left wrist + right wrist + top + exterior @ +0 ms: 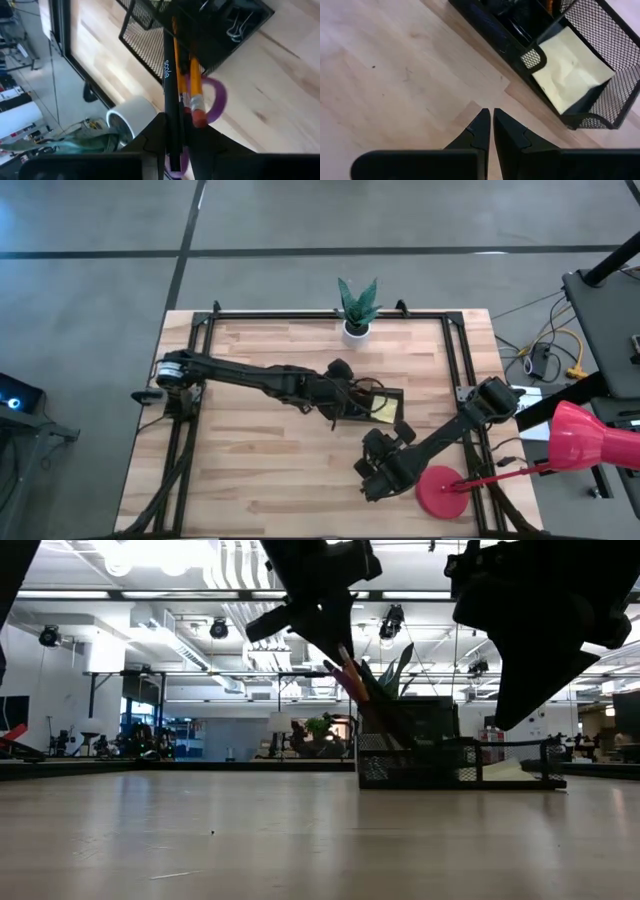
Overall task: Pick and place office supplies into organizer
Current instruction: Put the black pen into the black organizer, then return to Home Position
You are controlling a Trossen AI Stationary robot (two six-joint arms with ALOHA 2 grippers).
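Observation:
The organizer (388,395), a black mesh desk box, stands right of the table's middle. A yellow sticky-note pad (570,70) lies in its low compartment. In the taller compartment lean an orange pencil (196,85) with a red eraser and purple-handled scissors (216,100). My left gripper (175,125) hangs just left of the organizer, shut on a black pen (168,75). My right gripper (490,117) is shut on nothing, above bare wood on the near side of the organizer (600,100). My left gripper pinches the black pen's upper part (170,112) between its two fingers. The fingers slant down from the table's left and lie roughly along the pen. The pen leans, its lower end (166,35) inside the organizer's taller compartment. Whether the fingers also touch the pencil or scissors, I cannot tell.
A potted green plant (358,305) stands at the far edge, behind the organizer. A red lamp with a round base (440,490) sits at the near right corner, close to my right arm. Bare wood lies to the left and near side.

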